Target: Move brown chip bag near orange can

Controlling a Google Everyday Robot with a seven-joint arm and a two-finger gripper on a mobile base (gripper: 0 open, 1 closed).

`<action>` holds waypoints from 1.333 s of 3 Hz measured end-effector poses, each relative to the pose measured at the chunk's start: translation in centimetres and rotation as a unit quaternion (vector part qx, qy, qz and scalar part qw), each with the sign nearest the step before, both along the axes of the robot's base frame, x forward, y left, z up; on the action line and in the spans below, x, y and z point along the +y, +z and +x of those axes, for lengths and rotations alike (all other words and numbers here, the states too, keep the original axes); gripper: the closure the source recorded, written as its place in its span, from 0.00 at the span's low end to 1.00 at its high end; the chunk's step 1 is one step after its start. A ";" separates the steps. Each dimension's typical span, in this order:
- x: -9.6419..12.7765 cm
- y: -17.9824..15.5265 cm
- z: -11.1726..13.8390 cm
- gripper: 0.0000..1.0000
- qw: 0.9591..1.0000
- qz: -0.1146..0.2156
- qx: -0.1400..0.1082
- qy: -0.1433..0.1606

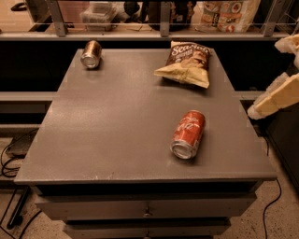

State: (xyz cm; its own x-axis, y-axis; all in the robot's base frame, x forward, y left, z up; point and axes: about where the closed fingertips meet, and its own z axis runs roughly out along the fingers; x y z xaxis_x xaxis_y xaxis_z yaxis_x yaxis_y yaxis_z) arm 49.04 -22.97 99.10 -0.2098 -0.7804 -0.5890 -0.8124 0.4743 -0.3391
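Note:
The brown chip bag [186, 63] lies flat at the far right of the grey table [117, 121], its pale yellow end towards me. The orange can [91, 53] lies on its side at the far left corner, silver end facing me. My gripper [267, 78] hangs off the table's right edge, level with the middle of the table and well right of the bag. Its two pale fingers [278, 98] stand apart with nothing between them. It touches no object.
A bright red can [188, 134] lies on its side at the right front of the table. A shelf with a rail and packaged goods [224, 14] runs behind the table. Cables [11, 158] lie on the floor at left.

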 end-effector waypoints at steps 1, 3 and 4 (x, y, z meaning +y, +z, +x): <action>-1.1 0.6 4.1 0.00 0.998 0.039 -0.026 -0.039; -0.7 0.1 5.1 0.00 0.997 0.047 -0.019 -0.062; 2.2 -0.9 8.4 0.00 0.993 0.095 -0.019 -0.072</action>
